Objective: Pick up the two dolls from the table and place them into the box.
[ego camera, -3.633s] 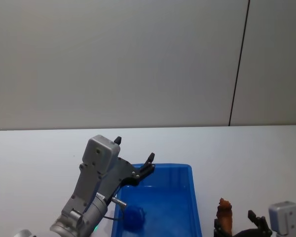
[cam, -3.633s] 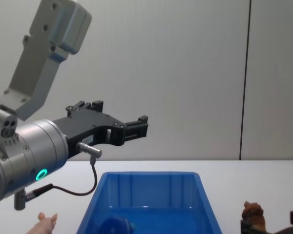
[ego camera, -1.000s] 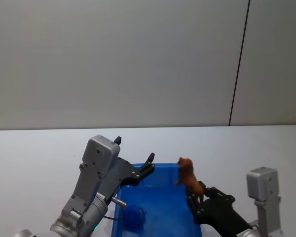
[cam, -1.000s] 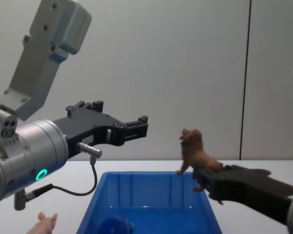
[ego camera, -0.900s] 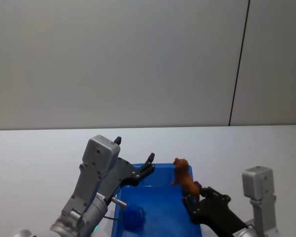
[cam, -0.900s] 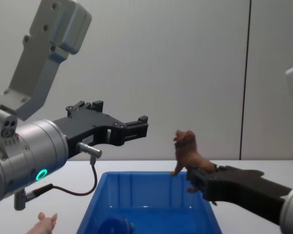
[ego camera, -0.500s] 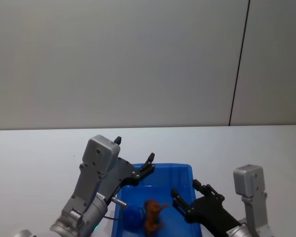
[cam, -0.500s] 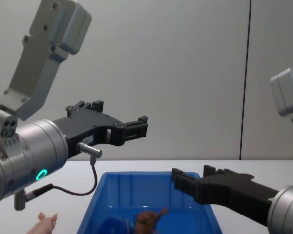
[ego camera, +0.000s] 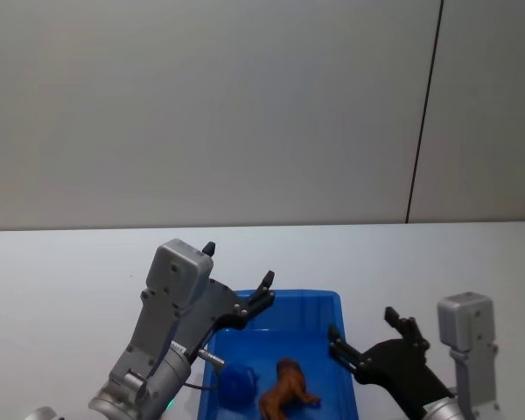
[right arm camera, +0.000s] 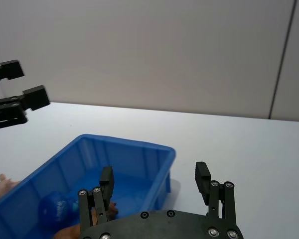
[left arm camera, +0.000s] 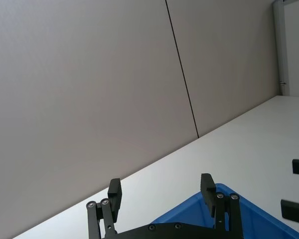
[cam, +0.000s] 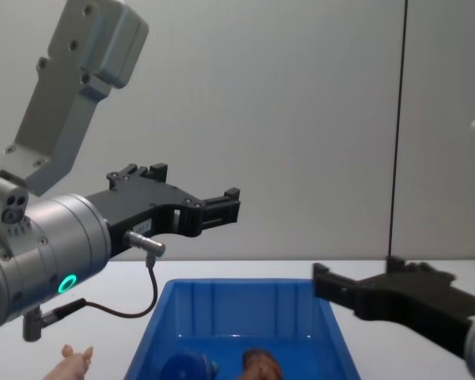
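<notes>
Table (ego camera: 61, 262) at your far left held the pink doll (cam: 70, 362), lying outside the box (ego camera: 319, 302). Your left gripper (ego camera: 238, 264) hung above the box's left side, jaws spread wide and empty. Inside the box you had the blue doll (ego camera: 237, 383) with the brown doll (ego camera: 285, 390) just beside it. Your right gripper (ego camera: 364, 328) hovered by the right rim, wide open, gripping nothing
</notes>
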Robot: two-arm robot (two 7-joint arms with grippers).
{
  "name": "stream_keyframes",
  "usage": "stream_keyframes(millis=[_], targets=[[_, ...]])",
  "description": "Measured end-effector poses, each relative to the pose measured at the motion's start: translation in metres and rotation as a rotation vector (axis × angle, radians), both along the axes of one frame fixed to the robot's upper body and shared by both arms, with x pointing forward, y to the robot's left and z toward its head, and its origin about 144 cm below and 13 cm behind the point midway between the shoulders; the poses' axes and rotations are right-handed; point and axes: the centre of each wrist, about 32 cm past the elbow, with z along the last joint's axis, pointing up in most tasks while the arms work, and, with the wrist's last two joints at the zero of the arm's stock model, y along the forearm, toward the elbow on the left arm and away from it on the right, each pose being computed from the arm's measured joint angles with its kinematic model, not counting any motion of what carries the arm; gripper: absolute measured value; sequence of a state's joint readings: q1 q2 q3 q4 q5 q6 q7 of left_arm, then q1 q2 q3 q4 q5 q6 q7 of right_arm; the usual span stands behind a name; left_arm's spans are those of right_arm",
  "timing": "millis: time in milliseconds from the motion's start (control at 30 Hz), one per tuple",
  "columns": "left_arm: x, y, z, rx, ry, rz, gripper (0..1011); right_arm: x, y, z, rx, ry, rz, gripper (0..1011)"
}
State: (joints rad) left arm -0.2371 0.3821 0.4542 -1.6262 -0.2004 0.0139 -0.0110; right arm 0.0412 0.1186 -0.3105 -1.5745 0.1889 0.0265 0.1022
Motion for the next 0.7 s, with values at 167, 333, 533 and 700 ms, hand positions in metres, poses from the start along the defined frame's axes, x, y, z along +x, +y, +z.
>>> stream_keyframes(millis=[167,333,533,700], targets=[[0.0,0.0,0.0,0.0,0.0,0.0,1001,-0.006,-0.004,0.0,-0.009,-0.017,-0.059,1001],[0.0,0.0,0.0,0.0,0.0,0.0,1001,-0.013,-0.009,0.0,-0.018,-0.027,-0.129,1001],[0.0,0.0,0.0,0.0,0.0,0.0,1001,-0.021,-0.014,0.0,-0.024,-0.031,-0.189,1001],[0.0,0.0,0.0,0.0,0.001,0.0,1001,-0.024,-0.017,0.0,-0.027,-0.033,-0.217,1001]])
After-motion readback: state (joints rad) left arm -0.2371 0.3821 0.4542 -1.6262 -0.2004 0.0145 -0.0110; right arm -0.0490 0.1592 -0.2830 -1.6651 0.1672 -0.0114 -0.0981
